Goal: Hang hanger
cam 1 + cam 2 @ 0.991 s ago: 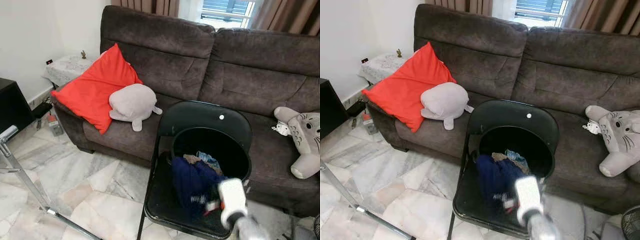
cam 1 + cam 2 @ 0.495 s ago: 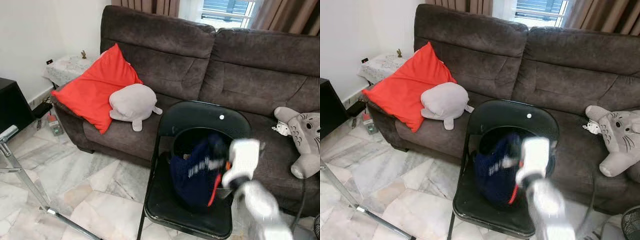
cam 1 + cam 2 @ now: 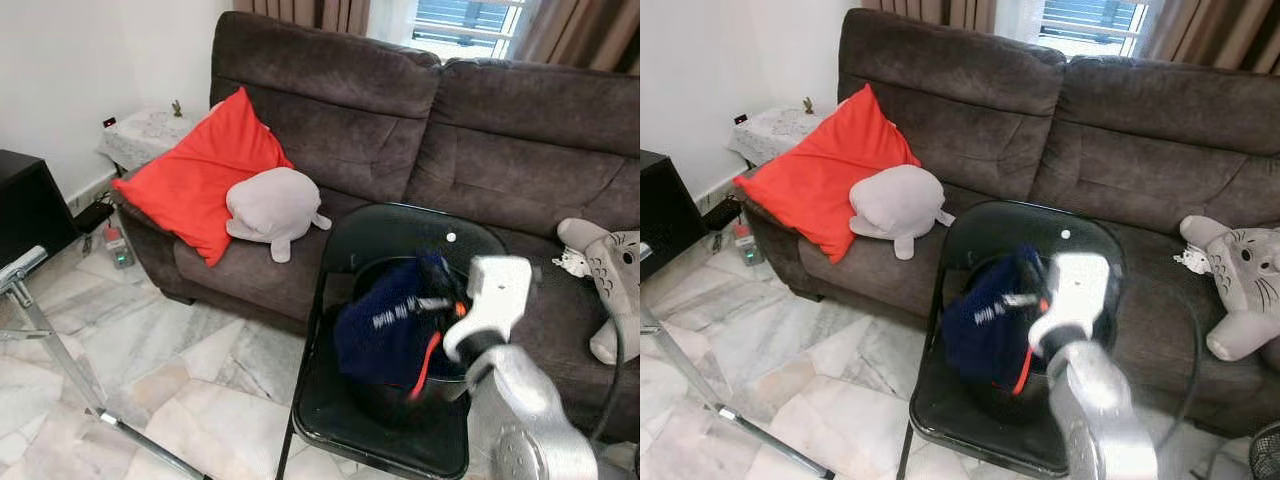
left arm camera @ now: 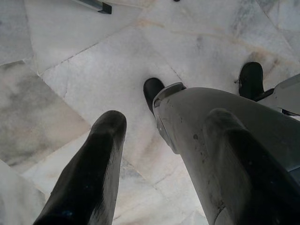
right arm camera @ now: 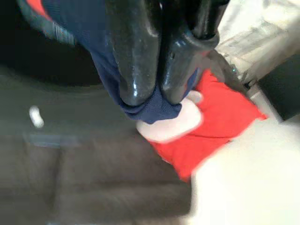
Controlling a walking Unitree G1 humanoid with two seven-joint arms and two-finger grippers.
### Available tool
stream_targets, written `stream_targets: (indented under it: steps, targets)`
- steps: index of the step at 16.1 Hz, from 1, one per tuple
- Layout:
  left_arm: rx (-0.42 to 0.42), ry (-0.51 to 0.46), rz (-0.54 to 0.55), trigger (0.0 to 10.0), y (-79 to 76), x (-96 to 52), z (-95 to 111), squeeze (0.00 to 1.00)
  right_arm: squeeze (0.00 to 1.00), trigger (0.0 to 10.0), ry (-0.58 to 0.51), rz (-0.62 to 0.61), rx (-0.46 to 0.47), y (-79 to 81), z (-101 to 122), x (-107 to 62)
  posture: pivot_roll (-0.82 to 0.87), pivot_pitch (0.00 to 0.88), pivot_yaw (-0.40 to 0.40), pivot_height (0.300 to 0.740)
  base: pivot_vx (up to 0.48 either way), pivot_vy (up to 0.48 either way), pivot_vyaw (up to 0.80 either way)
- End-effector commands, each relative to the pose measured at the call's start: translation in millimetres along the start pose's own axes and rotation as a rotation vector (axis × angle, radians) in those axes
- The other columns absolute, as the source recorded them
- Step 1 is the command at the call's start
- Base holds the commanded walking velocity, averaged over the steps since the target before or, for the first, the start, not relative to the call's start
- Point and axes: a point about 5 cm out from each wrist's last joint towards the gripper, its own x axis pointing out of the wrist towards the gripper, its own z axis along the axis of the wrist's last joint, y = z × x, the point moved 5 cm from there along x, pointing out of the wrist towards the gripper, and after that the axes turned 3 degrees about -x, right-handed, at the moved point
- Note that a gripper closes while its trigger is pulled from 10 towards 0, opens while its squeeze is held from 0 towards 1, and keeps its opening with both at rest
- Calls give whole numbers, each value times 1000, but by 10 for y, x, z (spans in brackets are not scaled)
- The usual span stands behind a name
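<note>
The right hand [image 5: 150, 96] pinches the blue cloth [image 3: 385, 325] tight, held up over the bucket [image 3: 440, 375] on the chair [image 3: 400, 240]. It should lift slowly so nothing snags. The left hand [image 4: 164, 154] hangs wide open.

A black folding chair [image 3: 390, 430] stands on the marble floor [image 3: 190, 370] before the dark brown fabric sofa [image 3: 500, 160]. A black round basket [image 3: 385, 395] sits on its seat, a navy blue garment [image 3: 385, 330] above it. On the sofa, a red square cushion [image 3: 200, 175] lies left, a grey plush toy [image 3: 272, 205] beside it.
</note>
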Motion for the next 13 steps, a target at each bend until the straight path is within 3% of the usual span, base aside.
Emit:
stream_targets:
  steps: [1,4,6,9,11,13]
  targets:
    - [8,14,-8,10000,-21,0,-38,0,0,0,13,-68,94,-104,6,-74,-102,7,-57,740,0,0,0]
    - [9,15,-9,10000,-23,0,-38,0,0,0,88,-157,179,-250,-184,-164,-107,9,-56,740,0,0,0]
    - [9,14,-11,10000,-25,0,-35,0,0,0,154,-260,300,-405,-322,-203,-106,6,-58,740,0,0,0]
    - [8,11,-12,10000,-28,1,-30,0,0,0,208,-341,365,-558,-486,-221,-105,4,-58,740,0,0,0]
    - [7,12,-13,10000,-31,1,-32,0,0,0,225,-399,421,-677,-580,-244,-101,5,-58,740,0,0,0]
    - [7,12,-12,10000,-27,1,-33,0,0,0,206,-391,477,-698,-550,-204,-104,7,-59,740,0,0,0]
